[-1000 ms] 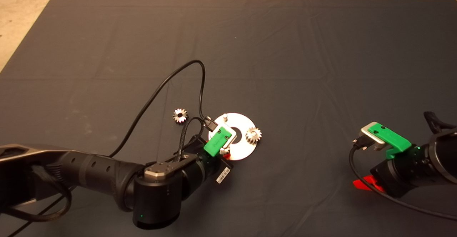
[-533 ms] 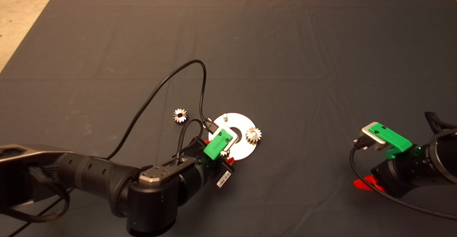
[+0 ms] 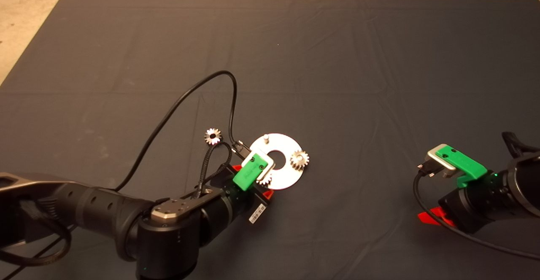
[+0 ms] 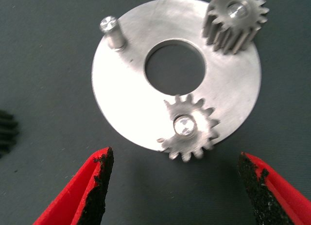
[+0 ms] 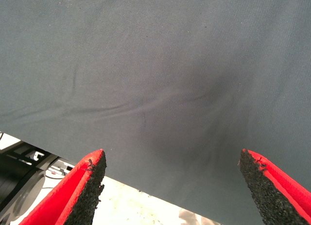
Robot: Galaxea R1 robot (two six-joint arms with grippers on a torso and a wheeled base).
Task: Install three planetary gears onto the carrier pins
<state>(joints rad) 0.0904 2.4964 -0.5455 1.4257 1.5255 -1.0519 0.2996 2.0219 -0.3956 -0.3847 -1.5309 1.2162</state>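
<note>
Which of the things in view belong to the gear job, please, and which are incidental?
Job:
- disc
- two mounted gears
- bare pin
- loose gear
- left end effector, open

Incidental:
- mat
- right end effector, parked, open

no legible text, white barcode sticker (image 3: 256,215) on the left arm's wrist, print too small to read

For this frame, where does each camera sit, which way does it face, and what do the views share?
Head view: overhead, looking down on the dark mat; both black arms show.
Left wrist view: on the left gripper, facing the flat round silver disc, open fingers showing.
Right wrist view: on the parked right gripper, facing bare mat.
Shared: head and left wrist views both show the disc.
</note>
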